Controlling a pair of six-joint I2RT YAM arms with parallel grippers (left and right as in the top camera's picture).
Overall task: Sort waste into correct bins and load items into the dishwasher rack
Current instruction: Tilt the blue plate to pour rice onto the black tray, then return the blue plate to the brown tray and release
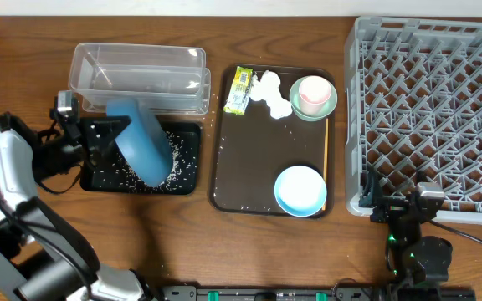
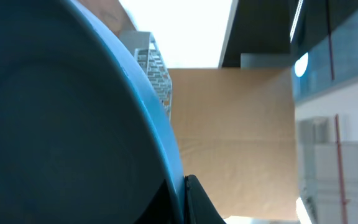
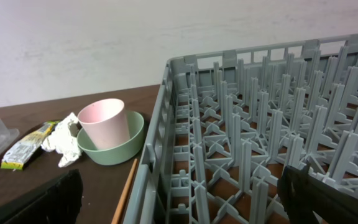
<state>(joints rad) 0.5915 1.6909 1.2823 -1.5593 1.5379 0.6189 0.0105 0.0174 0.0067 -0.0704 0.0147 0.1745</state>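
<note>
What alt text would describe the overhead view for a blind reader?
The left gripper holds a blue plate tilted over a black tray scattered with rice. A brown tray and a grey rack sit alongside.

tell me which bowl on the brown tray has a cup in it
The small mint-green bowl at the flat brown tray's far right corner: a pink cup stands in it. The light blue bowl at the front is empty.

A robotics lab staged as a kitchen worktop. A wooden table (image 1: 249, 251) carries a white-and-black robot arm (image 1: 7, 171) at lower left, a cabled arm (image 1: 417, 242) at lower right and a grey dishwasher rack (image 1: 442, 92) at right. Wrist views show a plain pale wall (image 3: 135, 37), a bright ceiling panel (image 2: 179, 31) and glass partitions (image 2: 334, 56).
</note>
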